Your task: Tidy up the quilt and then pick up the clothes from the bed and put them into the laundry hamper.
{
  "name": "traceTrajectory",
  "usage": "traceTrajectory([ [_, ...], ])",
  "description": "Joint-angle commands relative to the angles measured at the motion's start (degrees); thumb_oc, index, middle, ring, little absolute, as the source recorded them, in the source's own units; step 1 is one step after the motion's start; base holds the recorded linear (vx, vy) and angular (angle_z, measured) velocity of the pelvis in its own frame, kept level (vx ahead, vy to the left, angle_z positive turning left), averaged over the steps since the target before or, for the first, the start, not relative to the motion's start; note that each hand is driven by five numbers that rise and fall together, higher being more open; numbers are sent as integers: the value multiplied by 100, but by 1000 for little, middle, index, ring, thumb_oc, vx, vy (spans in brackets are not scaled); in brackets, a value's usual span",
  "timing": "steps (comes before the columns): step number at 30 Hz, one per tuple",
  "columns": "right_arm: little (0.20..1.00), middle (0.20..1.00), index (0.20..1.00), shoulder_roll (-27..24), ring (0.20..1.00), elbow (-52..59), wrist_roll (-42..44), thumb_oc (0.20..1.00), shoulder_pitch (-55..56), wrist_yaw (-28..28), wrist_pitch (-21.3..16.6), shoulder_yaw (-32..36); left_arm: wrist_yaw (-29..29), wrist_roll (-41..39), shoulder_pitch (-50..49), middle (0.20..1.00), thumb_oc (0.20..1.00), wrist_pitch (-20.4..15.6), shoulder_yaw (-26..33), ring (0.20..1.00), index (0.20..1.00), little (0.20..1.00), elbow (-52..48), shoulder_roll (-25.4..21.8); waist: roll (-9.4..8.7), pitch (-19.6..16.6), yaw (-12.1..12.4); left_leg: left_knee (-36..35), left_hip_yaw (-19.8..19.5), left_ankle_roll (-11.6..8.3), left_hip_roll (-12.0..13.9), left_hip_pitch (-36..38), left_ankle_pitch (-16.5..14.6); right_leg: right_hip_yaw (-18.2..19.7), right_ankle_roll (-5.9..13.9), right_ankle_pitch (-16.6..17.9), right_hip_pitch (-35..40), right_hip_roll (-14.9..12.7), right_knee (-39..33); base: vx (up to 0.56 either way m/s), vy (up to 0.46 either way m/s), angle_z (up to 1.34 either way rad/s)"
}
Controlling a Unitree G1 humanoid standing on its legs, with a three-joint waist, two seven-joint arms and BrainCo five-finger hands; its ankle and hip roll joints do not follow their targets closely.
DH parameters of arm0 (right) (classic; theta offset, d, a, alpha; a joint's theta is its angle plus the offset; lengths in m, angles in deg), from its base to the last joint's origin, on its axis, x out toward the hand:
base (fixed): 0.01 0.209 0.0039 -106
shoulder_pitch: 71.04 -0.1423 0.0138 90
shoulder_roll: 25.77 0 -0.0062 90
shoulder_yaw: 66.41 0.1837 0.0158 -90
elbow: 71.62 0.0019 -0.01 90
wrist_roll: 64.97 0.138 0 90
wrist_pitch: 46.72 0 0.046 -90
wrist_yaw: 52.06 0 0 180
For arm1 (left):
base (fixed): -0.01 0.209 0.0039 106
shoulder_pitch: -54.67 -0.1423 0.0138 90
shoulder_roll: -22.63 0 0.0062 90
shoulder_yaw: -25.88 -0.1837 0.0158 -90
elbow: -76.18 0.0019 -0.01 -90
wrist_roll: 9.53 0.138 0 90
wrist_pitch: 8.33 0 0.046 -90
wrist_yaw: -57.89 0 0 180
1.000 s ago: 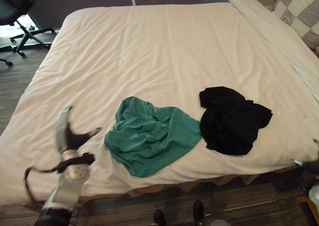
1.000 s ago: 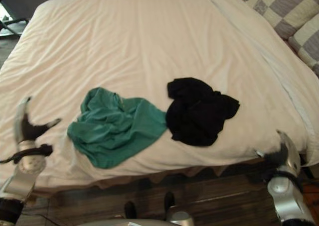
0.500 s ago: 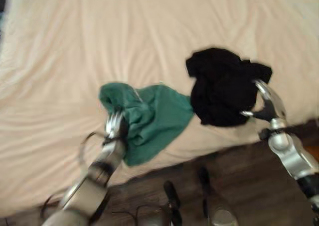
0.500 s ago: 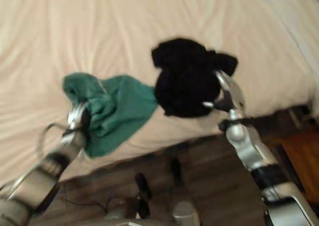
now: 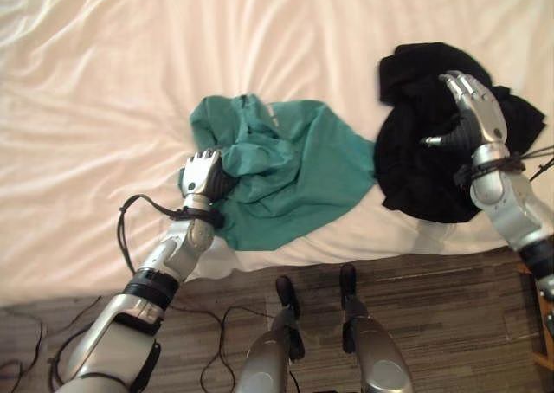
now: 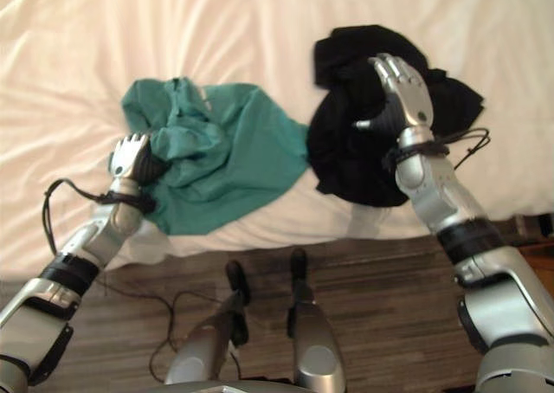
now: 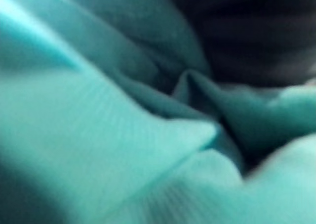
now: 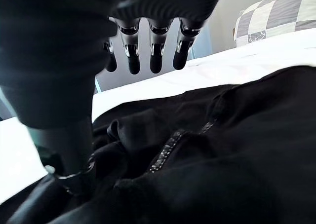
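Left hand (image 5: 204, 170) was buried in the near-left edge of the green shirt (image 5: 286, 172); finger state could not be told. Right hand (image 5: 472, 107) hovered above the black garment (image 5: 415, 164), fingers spread and empty. Both were soft crumpled heaps, side by side on the white quilt (image 5: 104, 90) near the bed's edge.

The left hand (image 5: 203, 172) presses into the green garment (image 5: 286, 181), its fingertips buried in the folds (curled or straight cannot be told). Its wrist view gives blurred teal cloth. The quilt (image 5: 112, 81) runs off the picture's edges. The checked pillow (image 8: 276, 14) is cut off at the frame edge.
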Motion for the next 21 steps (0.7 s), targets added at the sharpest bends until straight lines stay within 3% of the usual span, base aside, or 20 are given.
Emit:
traceTrajectory([
  [1, 1000, 1000, 1000, -113, 1000, -900, 110, 1000, -589, 110, 175, -101, -34, -1269, -1004, 200, 200, 86, 109, 200, 200, 200, 629, 401, -95, -2, 186, -11, -70, -602, 329, -130, -3, 61, 546, -660, -296, -489, 605, -13, -79, 20],
  [4, 1000, 1000, 1000, 54, 1000, -1926, 359, 1000, -529, -191, 269, -318, -143, -1859, -893, 200, 200, -65, 477, 200, 200, 200, 380, 332, -25, 22, 249, -11, -152, -631, 335, -272, 54, -87, 525, -692, -376, -496, 671, -9, -85, 28],
  [6, 200, 200, 200, 349, 200, -2745, 337, 200, -387, -409, 449, -411, -213, -2033, -629, 200, 200, -71, 509, 200, 200, 200, 370, 374, -3, 20, 260, -11, -249, -641, 336, -261, 53, -186, 511, -746, -306, -491, 688, 34, -68, 22],
  [8, 200, 200, 200, 1108, 200, -3665, 346, 200, 298, -494, 573, -241, -379, -2091, -249, 200, 200, -87, 436, 200, 200, 200, 333, 508, -19, -33, 246, -11, -352, -651, 319, -110, 11, -301, 507, -815, -68, -476, 653, 100, -26, 22],
  [10, 200, 200, 200, 1517, 200, -3889, 486, 200, 902, -445, 566, 51, -412, -2083, -199, 200, 200, -123, 444, 200, 200, 200, 107, 558, -62, -121, 225, -11, -381, -647, 311, 31, -40, -342, 507, -831, 109, -475, 594, 86, 4, 37],
  [16, 200, 200, 200, 1996, 200, -3598, 951, 200, 2236, -344, 423, 800, -374, -2041, -499, 200, 200, -178, 752, 200, 200, 200, -653, 507, -248, -420, 106, -11, -336, -607, 308, 356, -223, -352, 532, -780, 492, -470, 361, 91, 34, 9],
  [17, 200, 200, 200, 2050, 200, -2991, 1340, 200, 2865, -335, 305, 1287, -341, -2125, -785, 200, 200, -216, 1080, 200, 200, 200, -1084, 404, -356, -562, 7, -11, -266, -585, 319, 521, -301, -280, 555, -747, 670, -444, 233, 89, 71, -5],
  [21, 200, 200, 200, 2144, 200, -579, 2261, 200, 4205, -590, -172, 2237, -302, -2188, -1607, 200, 200, -206, 1799, 200, 200, 200, -1805, 312, -510, -801, -239, -11, -63, -512, 342, 842, -443, -45, 613, -673, 883, -405, 122, 81, 105, -14],
])
